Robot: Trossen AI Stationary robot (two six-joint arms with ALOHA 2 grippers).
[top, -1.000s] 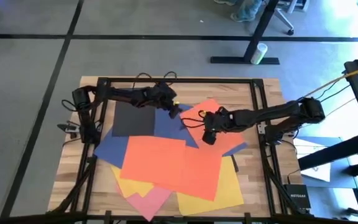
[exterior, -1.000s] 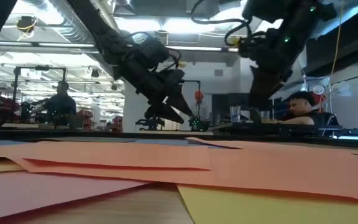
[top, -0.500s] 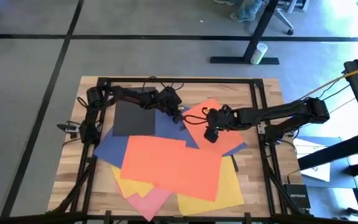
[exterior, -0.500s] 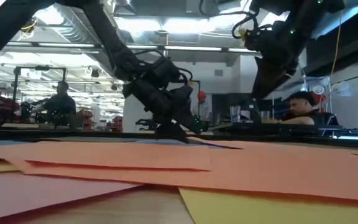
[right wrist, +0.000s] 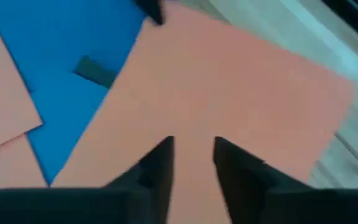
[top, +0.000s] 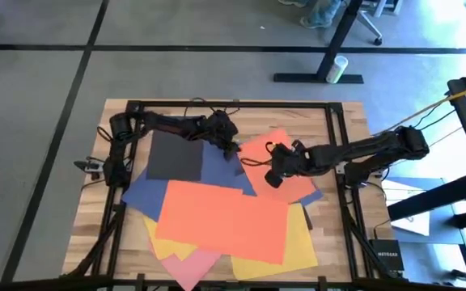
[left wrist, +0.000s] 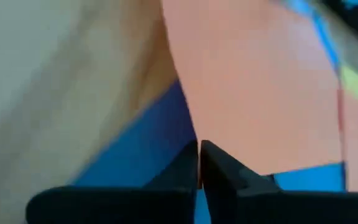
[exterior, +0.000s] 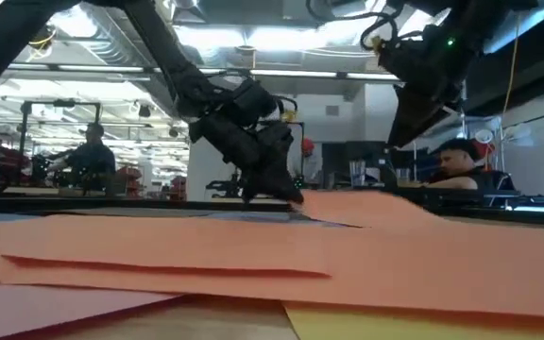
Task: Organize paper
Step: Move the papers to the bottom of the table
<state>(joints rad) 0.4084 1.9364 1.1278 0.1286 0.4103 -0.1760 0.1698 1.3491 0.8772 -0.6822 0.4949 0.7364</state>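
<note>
A heap of paper lies on the wooden table: a black sheet (top: 175, 155), navy sheets (top: 144, 194), a big orange-red sheet (top: 221, 217) on top, and yellow (top: 298, 242) and pink (top: 192, 263) sheets underneath. A second orange-red sheet (top: 277, 139) lies at the far right of the heap. My left gripper (top: 235, 152) is shut at that sheet's left edge. My right gripper (top: 273, 178) stands over the same sheet, its fingers a little apart (right wrist: 193, 146). Whether its tips touch the paper I cannot tell. My left gripper pinches the far orange-red sheet at its left edge (left wrist: 194, 134), where it lies over a navy sheet. The fingers slant down from the table's far left. Beside the tips the sheet bulges up in a low hump (exterior: 371, 203); the rest lies on the heap.
Dark frame rails run along the table's edges (top: 334, 162). Bare wood shows along the far edge (top: 298, 113) and at the near right (top: 330, 234). Beyond the table, people sit at desks (exterior: 88, 151) (exterior: 456, 161).
My left gripper has come down onto the heap toward the far orange-red sheet and shut there. That sheet has risen into a hump beside its tips. The big orange-red sheet has slid a little toward the table's near edge.
</note>
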